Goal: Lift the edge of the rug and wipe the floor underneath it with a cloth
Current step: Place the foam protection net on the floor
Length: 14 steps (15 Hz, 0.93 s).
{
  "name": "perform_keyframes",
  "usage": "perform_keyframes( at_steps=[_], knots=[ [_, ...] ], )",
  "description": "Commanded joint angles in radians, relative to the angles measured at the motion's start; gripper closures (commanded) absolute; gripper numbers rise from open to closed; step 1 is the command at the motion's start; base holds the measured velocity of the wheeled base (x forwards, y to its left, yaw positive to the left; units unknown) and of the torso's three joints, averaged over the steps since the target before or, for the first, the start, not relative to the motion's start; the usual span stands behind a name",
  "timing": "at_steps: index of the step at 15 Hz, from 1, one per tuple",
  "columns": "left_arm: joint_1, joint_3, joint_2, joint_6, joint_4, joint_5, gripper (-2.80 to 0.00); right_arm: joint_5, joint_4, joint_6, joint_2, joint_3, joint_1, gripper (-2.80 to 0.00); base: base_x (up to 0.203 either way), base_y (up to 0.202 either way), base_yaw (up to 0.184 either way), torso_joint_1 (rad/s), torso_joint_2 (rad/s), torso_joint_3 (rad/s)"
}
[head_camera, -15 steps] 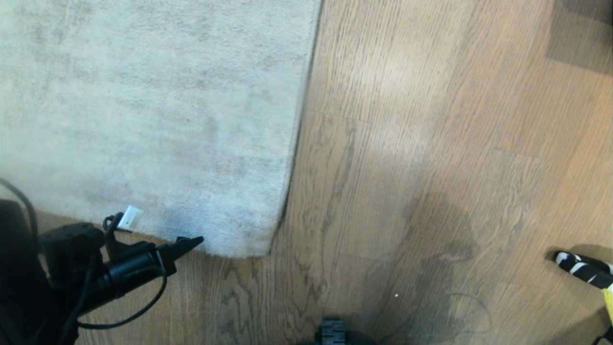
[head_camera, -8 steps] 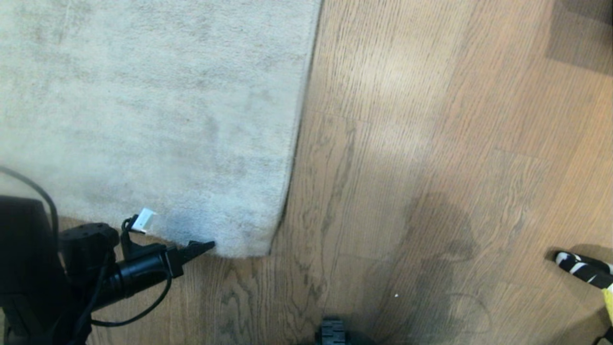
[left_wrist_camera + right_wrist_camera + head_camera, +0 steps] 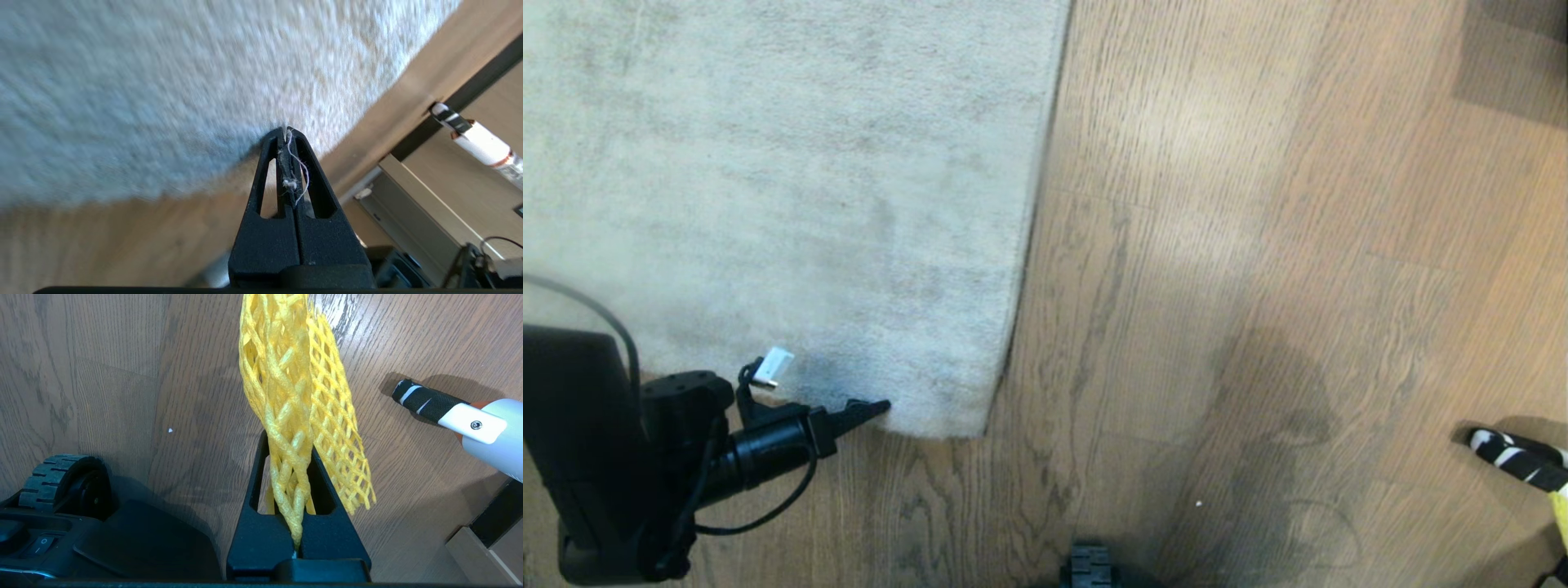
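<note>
At the rug edge (image 3: 907, 420), left hand (image 3: 882, 406) closed, crept nearer the corner.

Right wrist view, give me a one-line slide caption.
Right gripper shut on yellow mesh cloth hanging above wood floor.

Brown wood-grain floor (image 3: 1258, 245); pale grey rug (image 3: 768, 180) lies flat on it, corner rounded.

One rug edge (image 3: 980, 408) at the closed left jaws; one yellow cloth (image 3: 302, 396) between the closed right jaws; one striped-tip tool (image 3: 457, 416).
</note>
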Motion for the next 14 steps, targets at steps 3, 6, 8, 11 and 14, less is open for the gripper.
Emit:
perform_keyframes(
  at_steps=[3, 6, 8, 11, 14],
  knots=[
    [-0.006, -0.063, 0.017, -0.015, -0.049, -0.021, 0.00, 0.000, 0.001, -0.001, 0.001, -0.001, 0.000, 0.00, 0.000, 0.000, 0.000, 0.000, 0.00, 0.000],
    [-0.003, -0.055, 0.021, -0.022, -0.049, -0.052, 0.00, 0.000, 0.001, -0.001, 0.001, 0.000, 0.000, 0.00, 0.000, 0.000, 0.000, 0.000, 0.00, 0.000],
    [0.002, -0.048, 0.025, -0.019, -0.049, -0.052, 0.00, 0.000, 0.001, -0.001, 0.001, 0.000, 0.000, 0.00, 0.000, 0.000, 0.000, 0.000, 0.00, 0.000],
    [0.003, -0.013, 0.001, -0.016, -0.049, -0.064, 0.00, 0.000, 0.001, -0.001, 0.001, -0.001, 0.000, 0.00, 0.000, 0.000, 0.000, 0.000, 0.00, 0.000],
    [0.010, 0.046, -0.036, -0.015, -0.049, -0.076, 0.00, 0.000, 0.001, -0.001, 0.001, 0.001, 0.000, 0.00, 0.000, 0.000, 0.000, 0.000, 0.00, 0.000]
  ],
)
